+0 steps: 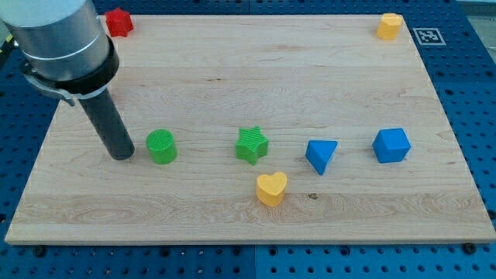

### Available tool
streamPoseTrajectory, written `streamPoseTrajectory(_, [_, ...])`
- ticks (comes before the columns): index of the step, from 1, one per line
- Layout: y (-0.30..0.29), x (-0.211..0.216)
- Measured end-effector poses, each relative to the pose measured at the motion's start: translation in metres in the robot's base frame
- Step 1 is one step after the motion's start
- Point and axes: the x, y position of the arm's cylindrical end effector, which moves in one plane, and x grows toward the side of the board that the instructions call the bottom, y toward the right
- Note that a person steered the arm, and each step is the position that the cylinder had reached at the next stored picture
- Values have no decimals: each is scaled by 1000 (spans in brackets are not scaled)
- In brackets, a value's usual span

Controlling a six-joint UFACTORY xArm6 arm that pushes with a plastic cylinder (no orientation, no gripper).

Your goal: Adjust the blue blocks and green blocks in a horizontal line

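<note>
A green cylinder (162, 146), a green star (252, 145), a blue triangular block (321, 155) and a blue cube (390, 145) are lying in a rough row across the board, well apart; the triangular block is sitting perhaps slightly lower.

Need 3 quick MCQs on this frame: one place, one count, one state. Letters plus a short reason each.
1. My tip is where?
A. just left of the green cylinder
B. right of the blue cube
C. beside the red block

2. How many yellow blocks?
A. one
B. two
C. three

3. The blue and green blocks are:
A. stacked
B. spread in a rough row
C. off the board

Answers: 1 A, tip beside the cylinder's left. 2 B, yellow heart low, another yellow block top right. 3 B, cylinder, green star, blue triangular block, cube run left to right.
</note>
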Motion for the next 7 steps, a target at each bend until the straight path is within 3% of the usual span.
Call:
streamPoseTrajectory(4, [46,0])
streamPoseTrajectory(7, [0,40])
